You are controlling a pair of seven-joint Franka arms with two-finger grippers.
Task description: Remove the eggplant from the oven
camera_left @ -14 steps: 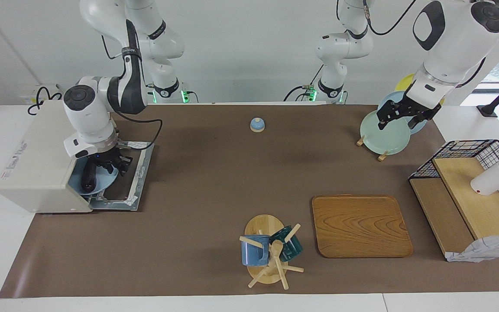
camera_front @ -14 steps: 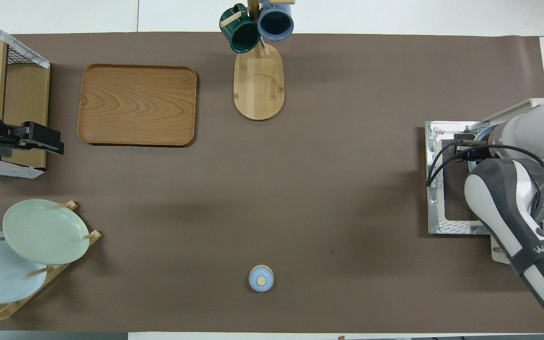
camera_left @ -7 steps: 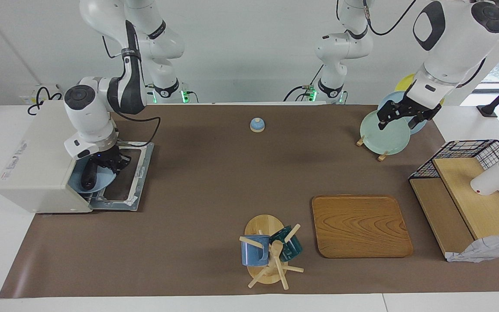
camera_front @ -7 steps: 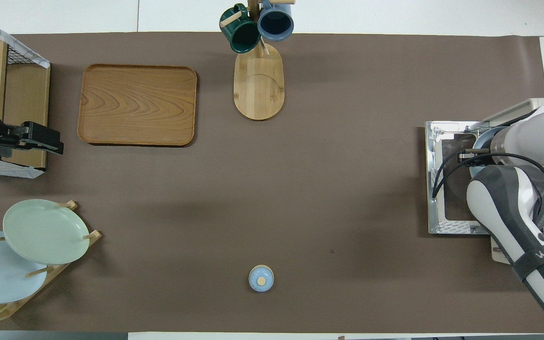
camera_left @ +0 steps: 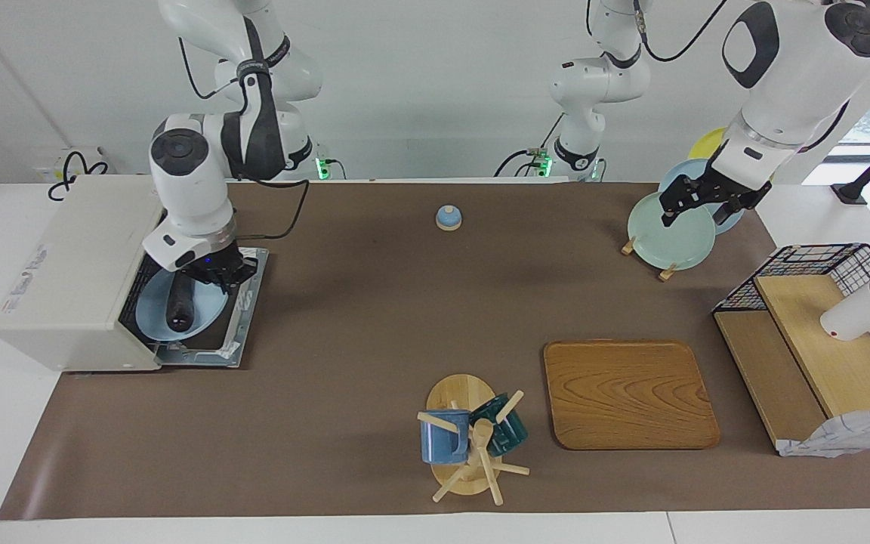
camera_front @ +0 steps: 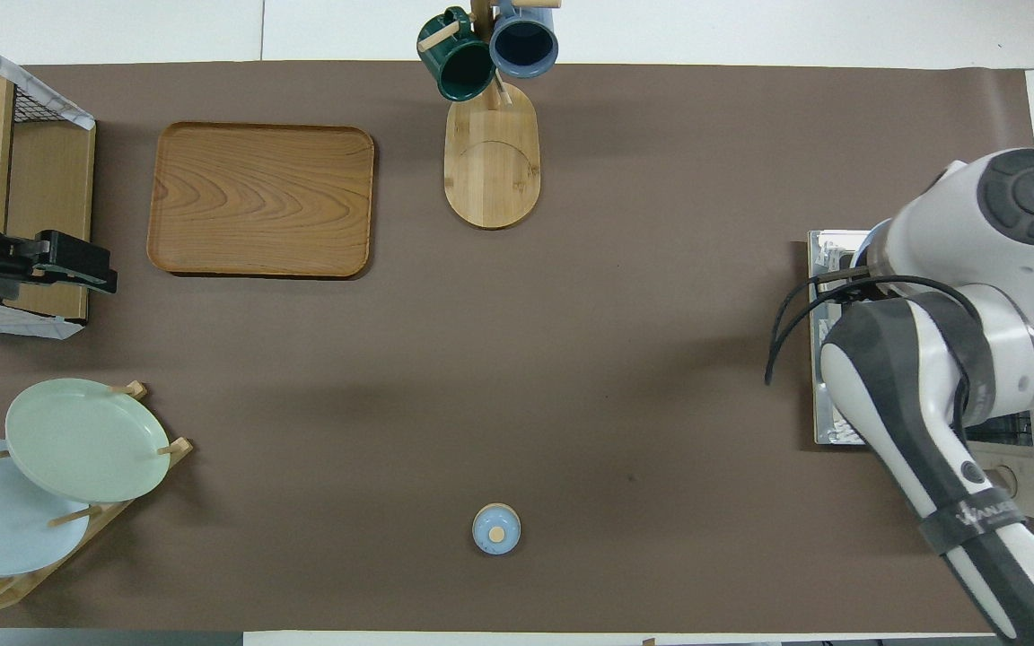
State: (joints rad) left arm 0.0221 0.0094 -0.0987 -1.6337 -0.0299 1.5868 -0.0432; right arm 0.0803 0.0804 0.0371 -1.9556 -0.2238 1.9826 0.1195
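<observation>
Right gripper [camera_left: 214, 278]: fingers closed on the rim of the blue plate [camera_left: 208, 313], over the open oven [camera_left: 76, 276] door.
Eggplant [camera_left: 180, 306]: lies on that plate.
Left gripper [camera_left: 695, 202]: fully open, empty, waiting by the wire shelf [camera_left: 669, 227].
Hidden: from overhead, the right arm covers gripper and plate.

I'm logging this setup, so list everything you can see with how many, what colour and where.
oven: one, cream-white, door down, right arm's end of the table
plate: one, light blue, on the open oven door, partly out
eggplant: one, dark purple, on that plate
bell: one, blue, near the robots
plates in rack: three, green, blue, yellow, left arm's end
tray: one, wooden
mugs on stand: two, blue and dark green
wire shelf: one, black and wood, holds a white cup
right gripper: jaws shut on the plate's rim
left gripper: jaws open, by the wire shelf
</observation>
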